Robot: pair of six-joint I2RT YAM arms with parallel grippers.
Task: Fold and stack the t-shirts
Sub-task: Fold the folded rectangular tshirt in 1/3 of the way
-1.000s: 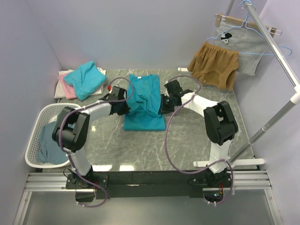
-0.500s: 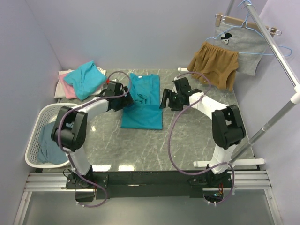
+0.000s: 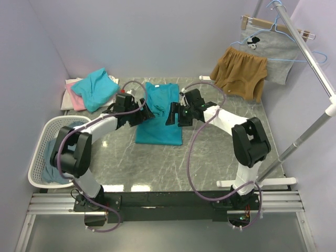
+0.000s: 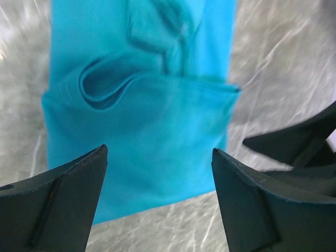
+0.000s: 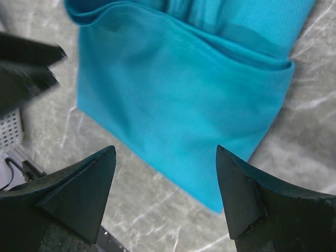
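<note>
A teal t-shirt (image 3: pixel 160 128) lies in the middle of the table, sleeves turned in and a layer folded over its near half. My left gripper (image 3: pixel 148 113) hovers at its left edge and my right gripper (image 3: pixel 171 114) at its right edge, both open and empty. In the left wrist view the folded shirt (image 4: pixel 142 121) lies beyond my spread fingers (image 4: pixel 68 184), with nothing in the left gripper (image 4: pixel 160 173). The right wrist view has the shirt's doubled edge (image 5: pixel 184 89) above the open right gripper (image 5: pixel 165 173). Another teal t-shirt (image 3: pixel 94 88) rests on pink and white ones (image 3: pixel 72 98) at the back left.
A white laundry basket (image 3: pixel 38 137) at the left edge holds a slate-blue garment (image 3: pixel 52 160). Tan-brown shorts (image 3: pixel 239 73) and a grey printed garment (image 3: pixel 270 50) hang from a metal rail (image 3: pixel 310 58) at the back right. Grey marble tabletop (image 3: pixel 210 157) surrounds the shirt.
Both grippers have opened and let go of the teal shirt. They drew apart, then came back in over its edges. The shirt now lies flat in its fold.
</note>
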